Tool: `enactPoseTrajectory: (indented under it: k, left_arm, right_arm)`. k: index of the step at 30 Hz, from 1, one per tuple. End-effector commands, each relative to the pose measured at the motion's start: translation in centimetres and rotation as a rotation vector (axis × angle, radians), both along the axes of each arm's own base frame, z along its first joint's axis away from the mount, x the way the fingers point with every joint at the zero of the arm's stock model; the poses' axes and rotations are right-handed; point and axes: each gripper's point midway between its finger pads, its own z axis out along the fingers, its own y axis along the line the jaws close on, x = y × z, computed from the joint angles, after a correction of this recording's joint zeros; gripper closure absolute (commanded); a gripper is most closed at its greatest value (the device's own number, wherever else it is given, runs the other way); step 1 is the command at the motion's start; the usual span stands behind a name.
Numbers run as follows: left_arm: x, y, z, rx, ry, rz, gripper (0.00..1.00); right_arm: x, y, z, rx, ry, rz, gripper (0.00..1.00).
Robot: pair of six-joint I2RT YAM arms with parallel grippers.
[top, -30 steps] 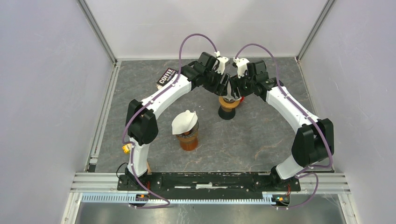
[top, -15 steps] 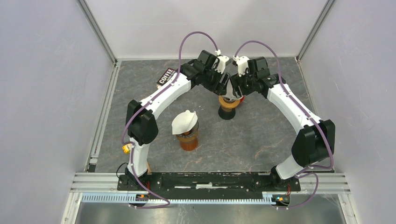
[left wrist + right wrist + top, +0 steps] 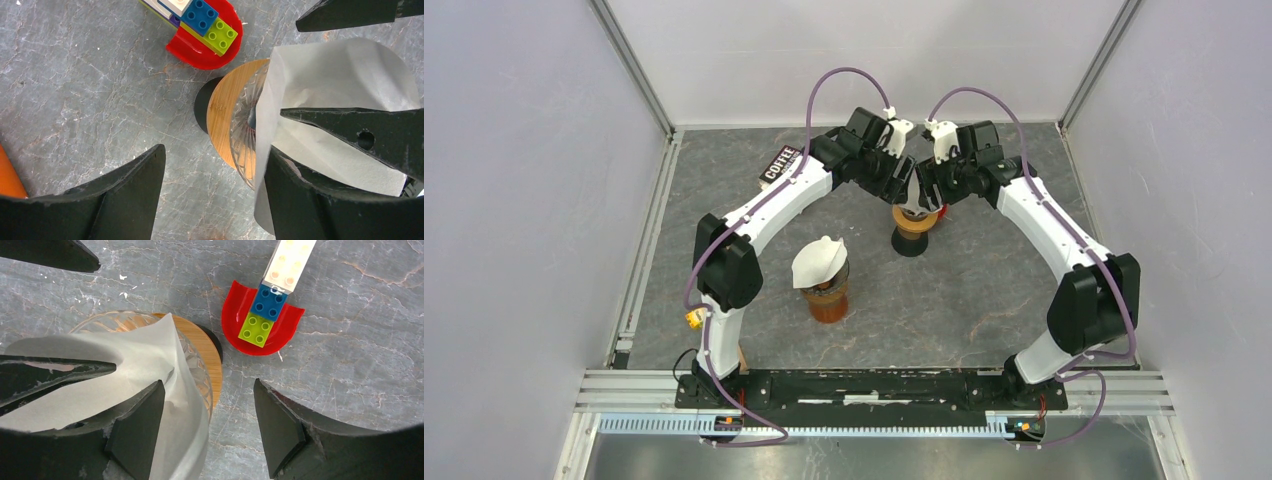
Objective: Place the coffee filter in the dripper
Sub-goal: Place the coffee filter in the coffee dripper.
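Top external view, nearest the arm bases: an amber glass cup (image 3: 827, 300) topped with white folded paper stands on the grey stone-patterned bench (image 3: 984, 290), well apart from the work. Beyond it, both arms meet over the ribbed clear-glass dripper (image 3: 912, 228), which sits in a round wooden collar on a black foot.

The wrist views show the white paper coffee filter (image 3: 345, 70) standing in the dripper's mouth, its cone partly spread and its rim rising above the glass. The left claw (image 3: 215, 155) is spread wide and pinches nothing; one finger lies against the paper's edge. The right claw (image 3: 209, 385) is likewise wide open, one finger against the paper, gripping nothing.

The step in hand looks like seating the filter, since the paper seems not yet pressed flat to the ribs. The next move calls for easing the paper down and outward, then lifting both claws clear without dragging it out.

Just behind the dripper lies a red half-round dish (image 3: 235, 315) holding coloured toy bricks (image 3: 262, 310). Farther back-left is a dark coffee box (image 3: 779, 164)
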Motion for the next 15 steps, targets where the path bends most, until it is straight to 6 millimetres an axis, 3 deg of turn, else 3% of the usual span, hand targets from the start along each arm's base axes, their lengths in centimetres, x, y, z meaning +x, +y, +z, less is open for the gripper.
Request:
enactPoseTrajectory:
  k: [1, 15]
  left_arm:
    - [-0.2, -0.8, -1.4, 0.041, -0.015, -0.052, 0.23]
    - [-0.5, -0.7, -2.2, 0.050, 0.004, -0.057, 0.22]
  right_arm:
    - [1.3, 3.4, 4.8, 0.134, -0.110, 0.094, 0.27]
    - [1.6, 2.8, 6.6, 0.155, -0.128, 0.096, 0.27]
